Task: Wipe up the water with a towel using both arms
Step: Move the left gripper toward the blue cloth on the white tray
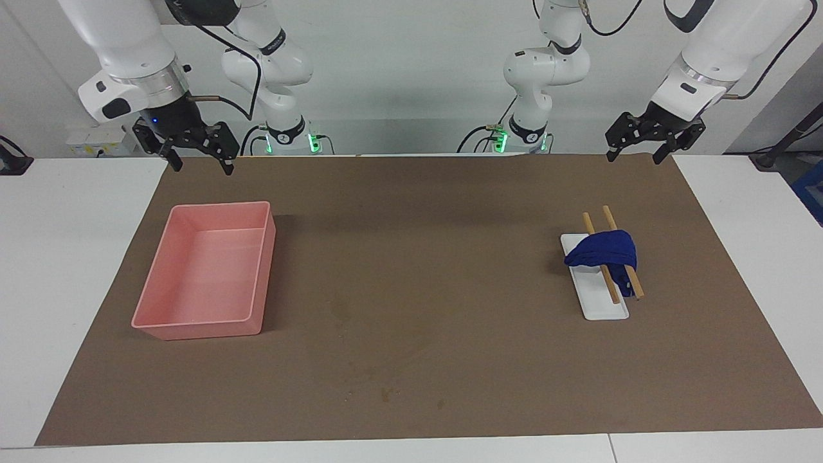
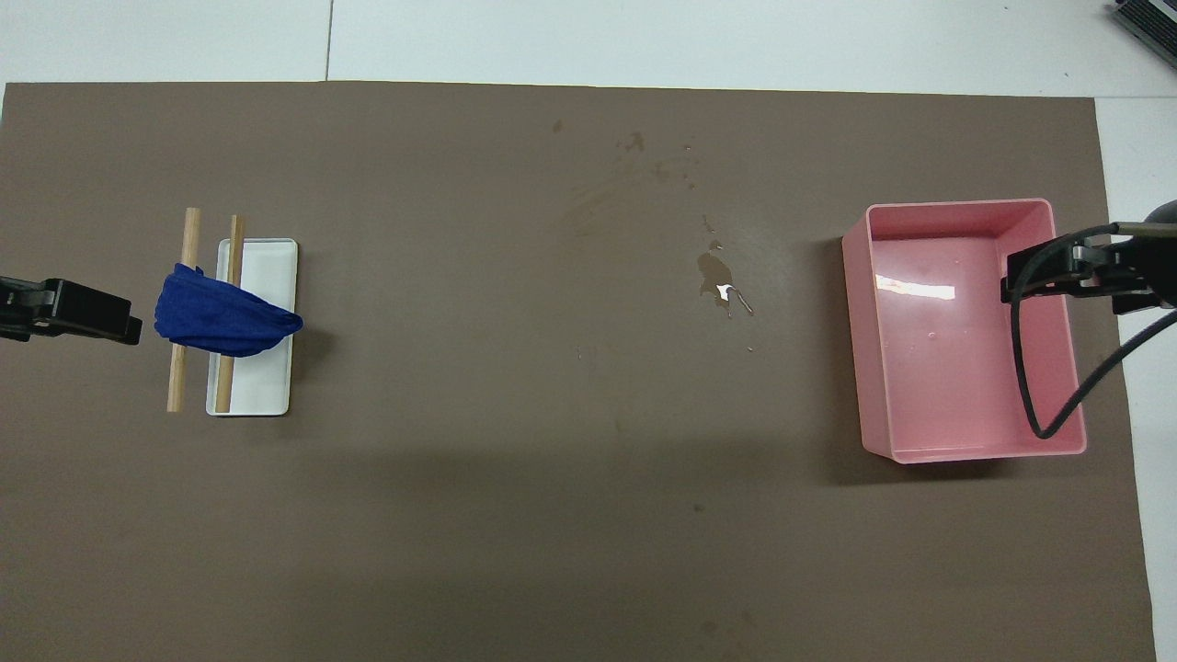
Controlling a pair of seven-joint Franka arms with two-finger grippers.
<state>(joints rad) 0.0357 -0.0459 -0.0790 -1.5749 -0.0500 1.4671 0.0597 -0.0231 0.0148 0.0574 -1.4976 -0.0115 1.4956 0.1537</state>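
The deep-blue towel [image 1: 603, 253] [image 2: 221, 320] hangs bunched over two wooden sticks on a flat white rack [image 1: 604, 307] [image 2: 268, 267], toward the left arm's end of the table. A small water puddle [image 2: 720, 279] lies on the brown mat between the rack and the pink tray, with splash marks farther out. My left gripper [image 1: 633, 159] [image 2: 119, 324] is open and empty, raised high, apart from the towel. My right gripper [image 1: 202, 167] [image 2: 1021, 276] is open and empty, raised high over the tray's outer edge.
An empty pink tray [image 1: 157, 283] [image 2: 855, 349] stands at the right arm's end of the mat. The brown mat [image 1: 424, 257] covers most of the white table. The right arm's black cable [image 2: 1025, 386] hangs over the tray in the overhead view.
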